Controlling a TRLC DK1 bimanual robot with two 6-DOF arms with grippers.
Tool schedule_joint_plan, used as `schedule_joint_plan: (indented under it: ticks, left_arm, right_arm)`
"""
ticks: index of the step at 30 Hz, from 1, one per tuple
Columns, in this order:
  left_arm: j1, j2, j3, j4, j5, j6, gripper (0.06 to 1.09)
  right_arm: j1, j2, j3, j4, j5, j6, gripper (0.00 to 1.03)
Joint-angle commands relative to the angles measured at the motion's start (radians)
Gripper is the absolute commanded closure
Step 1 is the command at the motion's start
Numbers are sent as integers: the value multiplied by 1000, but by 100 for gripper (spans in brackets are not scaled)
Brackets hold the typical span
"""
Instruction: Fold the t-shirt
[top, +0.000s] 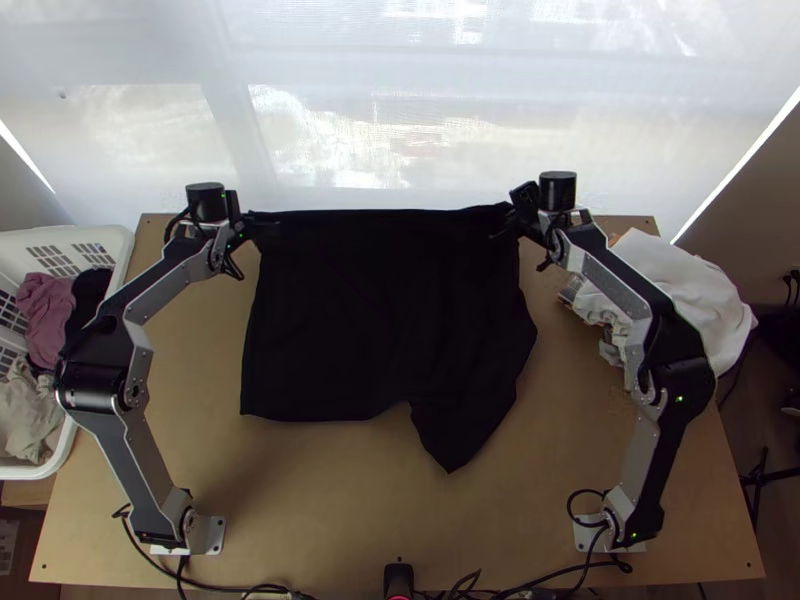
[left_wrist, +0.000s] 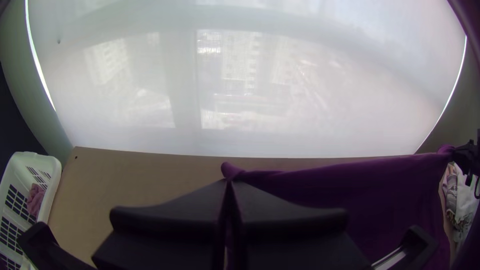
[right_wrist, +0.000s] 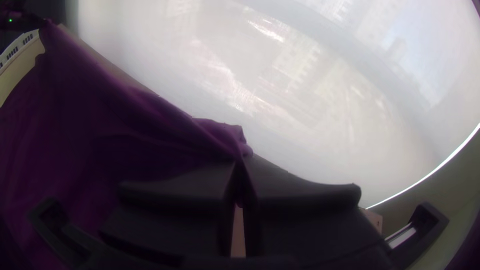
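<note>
So the dark, soft-looking cloth t-shirt (top: 380, 310) should be pretty light and floppy, I reckon. Nothing fragile, nothing stiff, and probably not very slippery, but it'll bunch or sag the moment one side gets less support than the other. For grip spots I'd go with the two far corners, since pulling them apart evenly keeps that edge straight. Pinching somewhere mid-fabric would likely just give you wrinkles.

And that's pretty much how it's being held. The left tool (left_wrist: 229, 181) is clamped on the far left corner, with a little nub of cloth poking out past the tips. The right tool (right_wrist: 241, 161) has the far right corner pinched, with a small crumpled bit sticking out beyond it. Between them the far edge runs nearly straight, close to the far side of the light wooden counter (top: 330, 520), and the rest of the shirt spreads from there toward the near side.

The near hem isn't tidy tho: left part is fairly even, right part droops into a loose pointed flap. I can't tell which end is the collar. If it were me I'd keep both corners level and watch that flap, it could tuck under and ruin the fold.
</note>
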Motion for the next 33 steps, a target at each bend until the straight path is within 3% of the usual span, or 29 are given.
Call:
schedule_joint_plan:
  ticks: [1,33]
  left_arm:
    - [21,-69,-84,19,-1,13,105]
    - [-55,-170,-294,45,10,-1,105]
  right_arm:
    - [-15,-101,-151,32,0,2,100]
    - [47,-223,-359,40,0,52,100]
